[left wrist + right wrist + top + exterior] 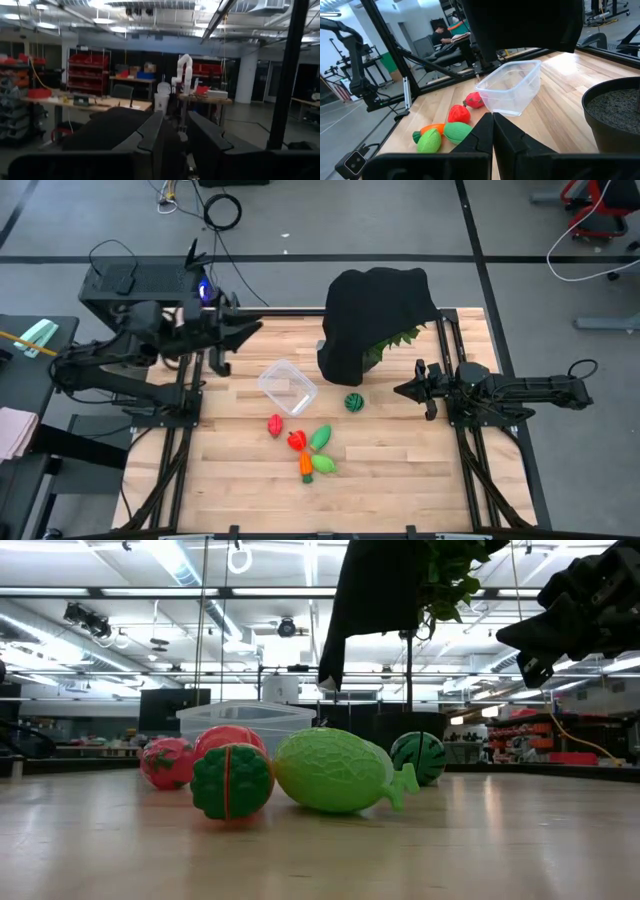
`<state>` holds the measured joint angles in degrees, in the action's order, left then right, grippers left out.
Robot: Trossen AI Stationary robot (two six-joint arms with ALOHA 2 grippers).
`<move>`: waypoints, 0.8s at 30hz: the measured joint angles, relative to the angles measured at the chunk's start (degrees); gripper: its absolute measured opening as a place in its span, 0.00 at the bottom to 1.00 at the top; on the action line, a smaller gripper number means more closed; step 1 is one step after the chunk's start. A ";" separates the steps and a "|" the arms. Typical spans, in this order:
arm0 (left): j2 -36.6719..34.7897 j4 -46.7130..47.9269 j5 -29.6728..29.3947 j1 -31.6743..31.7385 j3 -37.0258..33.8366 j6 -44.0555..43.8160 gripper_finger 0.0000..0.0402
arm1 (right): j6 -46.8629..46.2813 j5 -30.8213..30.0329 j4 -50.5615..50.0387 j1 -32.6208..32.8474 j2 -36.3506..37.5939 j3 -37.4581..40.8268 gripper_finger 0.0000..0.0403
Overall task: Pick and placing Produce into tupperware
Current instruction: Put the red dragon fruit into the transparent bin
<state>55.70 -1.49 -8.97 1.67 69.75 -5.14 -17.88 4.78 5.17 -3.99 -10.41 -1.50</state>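
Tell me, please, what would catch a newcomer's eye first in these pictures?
Probably the bright toy produce clustered on the wooden table, just in front of the empty clear tupperware, with a striped green ball lying apart beside it. Behind looms a plant under black cloth. The left gripper is moving at one side; the right gripper waits at the other.

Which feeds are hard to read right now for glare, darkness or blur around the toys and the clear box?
Low view: ceiling lights backlight the scene, leaving the black cloth a silhouette; the light green toy shows clearly. Left wrist view: dim and soft, table unseen. Right wrist view: well lit, sheen on the small clear plastic box. High view: even light, dark-green striped ball distinct.
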 joint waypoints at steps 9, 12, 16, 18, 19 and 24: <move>9.64 5.18 -0.02 -0.69 10.61 -1.10 0.24 | 0.01 -1.77 0.22 0.00 0.02 0.01 0.03; 11.45 12.80 -0.18 -2.21 14.74 -1.12 0.23 | -0.35 -1.75 1.32 0.00 0.00 -0.02 0.03; 13.43 19.24 -3.58 -6.15 19.32 0.31 0.20 | -2.70 -1.77 4.47 0.00 -0.02 -1.28 0.03; 13.70 19.48 -5.35 -8.08 20.71 2.15 0.20 | -4.15 -1.77 6.80 0.00 -0.02 -2.48 0.03; 13.71 19.39 -6.03 -8.95 21.31 2.89 0.19 | -4.73 -1.77 7.31 0.00 -0.03 -3.45 0.03; 13.69 19.39 -7.53 -12.56 22.19 4.32 0.19 | -8.51 0.41 7.36 0.02 -1.54 -10.92 0.03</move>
<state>69.38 17.90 -16.51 -10.89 91.94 -0.82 -26.39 5.19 12.53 -3.97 -11.96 -12.42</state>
